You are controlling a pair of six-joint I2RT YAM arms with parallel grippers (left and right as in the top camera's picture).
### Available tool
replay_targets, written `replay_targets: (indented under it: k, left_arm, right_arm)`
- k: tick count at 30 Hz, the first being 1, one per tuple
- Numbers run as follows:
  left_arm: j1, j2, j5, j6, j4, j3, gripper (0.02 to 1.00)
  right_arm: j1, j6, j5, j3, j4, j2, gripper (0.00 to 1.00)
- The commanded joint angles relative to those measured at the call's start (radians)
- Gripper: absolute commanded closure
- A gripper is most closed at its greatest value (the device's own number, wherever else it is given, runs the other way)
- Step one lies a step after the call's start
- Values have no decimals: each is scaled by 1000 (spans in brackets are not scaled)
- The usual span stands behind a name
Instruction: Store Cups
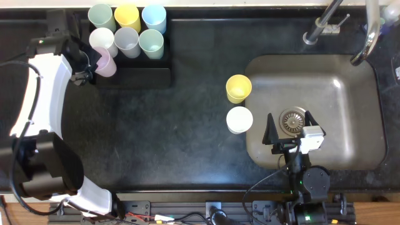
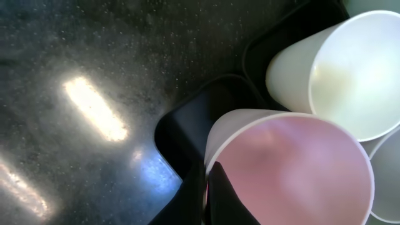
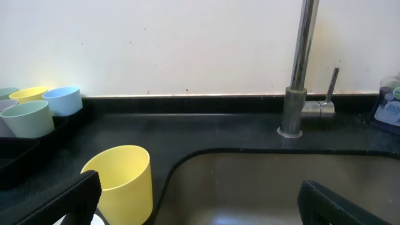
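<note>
Left pincer (image 2: pixel 206 180) grips pink cup (image 2: pixel 294 169) over rack (image 1: pixel 134 76) | right pincer (image 1: pixel 289 128) open | lower it tilted and you knock the white cup (image 2: pixel 337 69) beside it.

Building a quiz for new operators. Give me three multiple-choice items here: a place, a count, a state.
1. The right gripper hangs over: A the counter; B the sink; C the tap.
2. Cups standing outside the tray: A one; B two; C four.
3. The left gripper is: A open; B shut on a blue cup; C shut on the pink cup.
Key: B, the sink shows between its fingers; B, yellow cup and white cup by the sink; C, its fingers pinch the rim.
</note>
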Motion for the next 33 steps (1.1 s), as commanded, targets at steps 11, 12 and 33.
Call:
replay_targets:
  k: [11, 12, 33]
  left_arm:
    - [8, 2, -38, -18, -46, -1, 982]
    - [8, 2, -38, -18, -42, -5, 982]
    - [6, 4, -67, -21, 59, -103, 20]
  right_arm:
    - [-3, 4, -7, -13, 5, -9, 7]
    - [-3, 4, -7, -13, 5, -9, 3]
    - [-3, 4, -7, -13, 5, -9, 5]
